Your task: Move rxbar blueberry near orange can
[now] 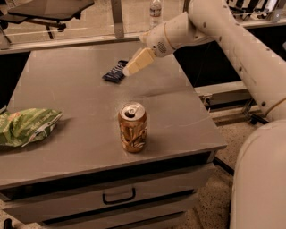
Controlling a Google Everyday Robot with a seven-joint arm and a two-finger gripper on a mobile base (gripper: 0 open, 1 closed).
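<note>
A grey table [76, 96] is seen from above and in front, with a drawer set under its front edge and a dark handle [118, 197] fixed at the drawer's middle. The snack bar [113, 72], wrapped in dark blue, is laid flat on the far part of the tabletop, a little behind the middle and angled slightly. The orange can [132, 127] is stood upright near the front of the table, its silver top and pull tab turned up toward the camera; it is kept well apart from the bar, with bare tabletop between them. A green chip bag [27, 126] is laid at the left edge, partly cut off by the frame. The white arm [223, 31] is reached in from the upper right, and the gripper [128, 69], cream in colour, is pointed down and to the left, its tip placed just beside the right end of the bar. Whether the bar is touched by it cannot be told, and how far the gripper is opened cannot be told either, since it is seen side-on; the bar is seen lying on the table rather than lifted. A clear water bottle [155, 11] is stood beyond the table's far edge, by a rail.
</note>
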